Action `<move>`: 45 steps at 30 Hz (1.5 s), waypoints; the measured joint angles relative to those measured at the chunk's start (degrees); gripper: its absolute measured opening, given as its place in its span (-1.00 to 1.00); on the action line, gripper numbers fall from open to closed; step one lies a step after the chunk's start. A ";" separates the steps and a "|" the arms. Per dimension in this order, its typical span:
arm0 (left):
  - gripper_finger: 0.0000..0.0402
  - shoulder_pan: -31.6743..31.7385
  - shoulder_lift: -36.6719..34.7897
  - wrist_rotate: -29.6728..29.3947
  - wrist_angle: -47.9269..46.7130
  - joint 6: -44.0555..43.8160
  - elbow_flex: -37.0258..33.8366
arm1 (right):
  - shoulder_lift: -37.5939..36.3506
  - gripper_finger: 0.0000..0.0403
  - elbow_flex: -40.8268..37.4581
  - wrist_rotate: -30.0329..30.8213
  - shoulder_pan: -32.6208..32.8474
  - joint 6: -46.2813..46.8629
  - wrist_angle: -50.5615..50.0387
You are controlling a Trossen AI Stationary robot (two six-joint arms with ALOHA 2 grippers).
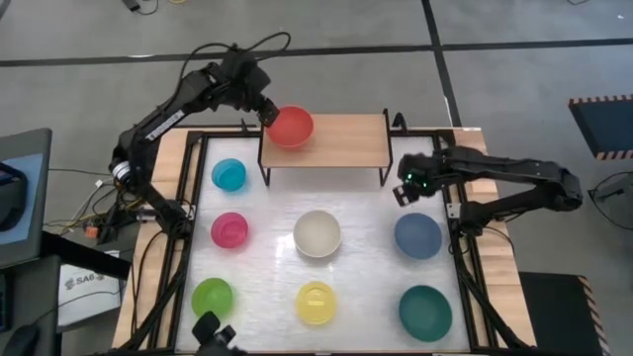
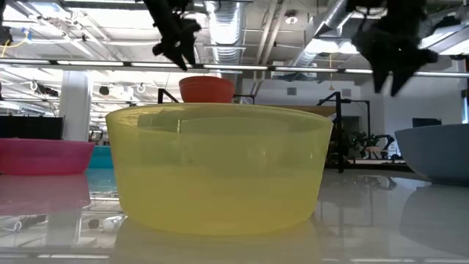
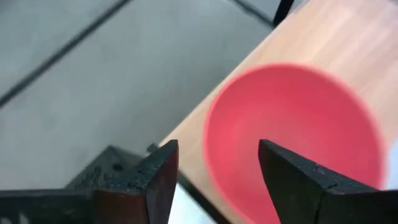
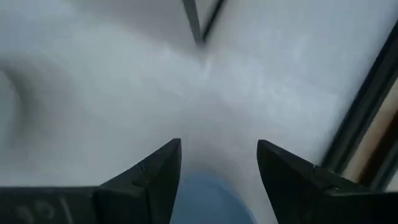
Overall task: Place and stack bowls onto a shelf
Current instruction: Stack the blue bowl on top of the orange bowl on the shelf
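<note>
The red bowl [image 1: 290,127] sits upright on its base at the left end of the shelf's wooden top [image 1: 341,141]. My left gripper [image 1: 265,113] hangs open just above the bowl's left rim [image 3: 214,143]; in the low view its fingertips [image 2: 182,57] stand clear above the red bowl [image 2: 207,88]. My right gripper [image 1: 406,188] is open and raised over the table just right of the shelf, with the blue bowl [image 1: 417,235] just nearward of it and the bowl's edge [image 4: 208,199] showing between its fingers.
On the white tabletop rest the cyan [image 1: 228,174], magenta [image 1: 229,229], white [image 1: 317,233], lime green [image 1: 212,296], yellow [image 1: 316,302] and teal [image 1: 425,310] bowls. Bare shelf top lies right of the red bowl. A black frame [image 1: 188,198] borders the table.
</note>
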 joint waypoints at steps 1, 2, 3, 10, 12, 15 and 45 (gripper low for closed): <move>0.04 -0.52 -0.84 0.01 0.47 0.02 0.00 | 0.01 0.17 -1.67 -1.57 0.49 -0.24 0.12; 0.04 -1.08 -1.71 -0.08 0.68 0.22 0.00 | 0.01 0.17 -3.61 -3.00 1.06 -0.28 0.16; 0.04 -1.73 -2.57 -0.49 0.72 0.74 0.00 | 0.01 0.17 -5.53 -4.65 1.68 -0.30 0.21; 0.05 -7.15 -5.75 -7.04 0.79 1.60 0.00 | 0.08 0.17 -14.75 -9.14 7.18 2.31 0.92; 0.05 -8.47 -5.78 -8.46 0.47 1.08 0.00 | 0.08 0.17 -15.70 -7.13 8.57 3.26 1.92; 0.05 -10.38 -5.64 -9.51 0.96 -0.37 -1.33 | 0.06 0.16 -17.45 -4.25 9.39 4.49 4.02; 0.05 -23.72 -6.83 -9.29 7.35 -6.48 -7.45 | 3.64 -0.88 -5.15 8.26 17.00 14.65 17.40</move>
